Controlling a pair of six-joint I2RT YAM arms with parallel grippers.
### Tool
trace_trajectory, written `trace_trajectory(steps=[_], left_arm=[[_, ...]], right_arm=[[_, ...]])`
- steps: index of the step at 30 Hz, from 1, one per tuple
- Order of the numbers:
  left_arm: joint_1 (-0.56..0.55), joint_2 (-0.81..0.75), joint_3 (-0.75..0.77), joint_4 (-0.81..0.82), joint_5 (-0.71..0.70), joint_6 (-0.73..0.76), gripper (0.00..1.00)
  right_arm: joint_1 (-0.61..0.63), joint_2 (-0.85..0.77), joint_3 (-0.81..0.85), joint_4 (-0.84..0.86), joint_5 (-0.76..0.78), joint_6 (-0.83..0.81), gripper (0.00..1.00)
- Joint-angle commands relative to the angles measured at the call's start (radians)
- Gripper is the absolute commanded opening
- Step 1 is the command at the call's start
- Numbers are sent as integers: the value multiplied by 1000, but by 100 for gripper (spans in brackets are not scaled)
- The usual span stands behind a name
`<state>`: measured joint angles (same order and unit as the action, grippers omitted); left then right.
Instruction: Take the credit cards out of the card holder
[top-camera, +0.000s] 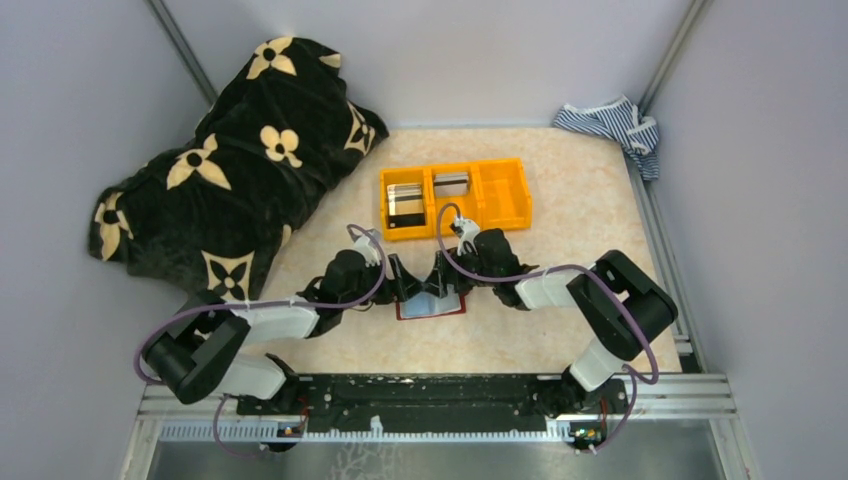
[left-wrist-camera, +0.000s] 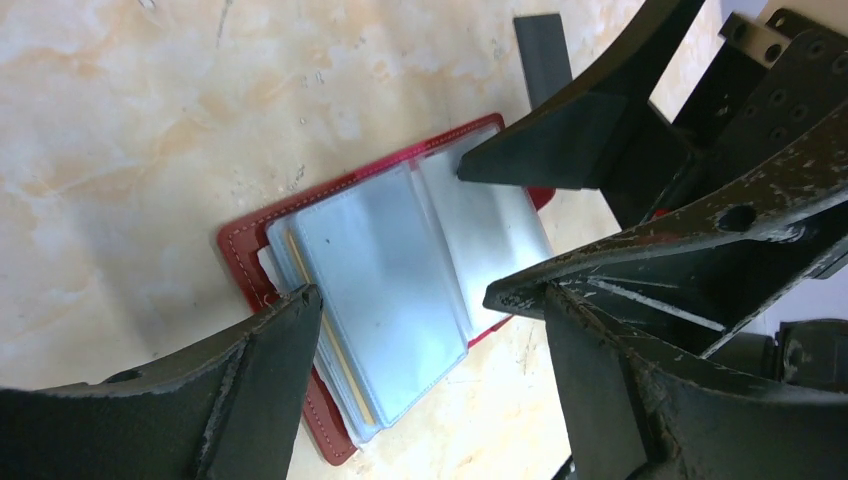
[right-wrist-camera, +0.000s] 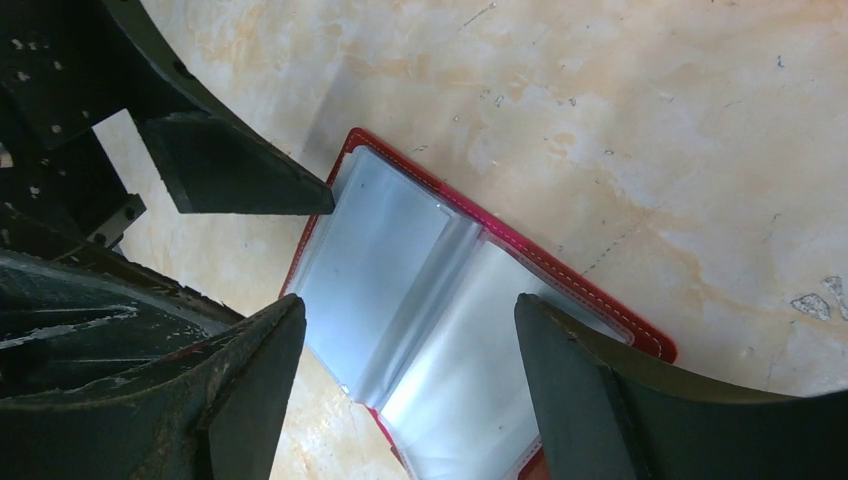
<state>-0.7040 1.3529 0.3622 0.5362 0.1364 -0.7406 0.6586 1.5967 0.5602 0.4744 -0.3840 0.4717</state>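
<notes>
We see the red card holder (top-camera: 432, 305) lying open, sleeves up. Several cards (top-camera: 405, 203) lie in the orange bin (top-camera: 505, 200).

We can read no words, numbers or brand marks, neither on the card holder (left-wrist-camera: 390, 290) nor on the orange bin (top-camera: 505, 200).

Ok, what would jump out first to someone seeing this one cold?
The dark red card holder lies open at the near middle of the table, with the left gripper and right gripper spread open right over it. Behind them an orange bin holds cards in two compartments, and a black flowered blanket fills the far left corner.
</notes>
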Motion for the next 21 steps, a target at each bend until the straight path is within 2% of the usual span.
trace_trajectory(steps=[1,11,21], left_arm=[[3,43,28,-4,-28,-1,87],[3,80,45,-13,-15,2,86],[5,40,51,-71,-22,17,86]], right_arm=[[5,32,-24,-80,31,-18,79],[5,33,-19,-81,34,-19,79],[5,32,-31,-79,37,-22,79]])
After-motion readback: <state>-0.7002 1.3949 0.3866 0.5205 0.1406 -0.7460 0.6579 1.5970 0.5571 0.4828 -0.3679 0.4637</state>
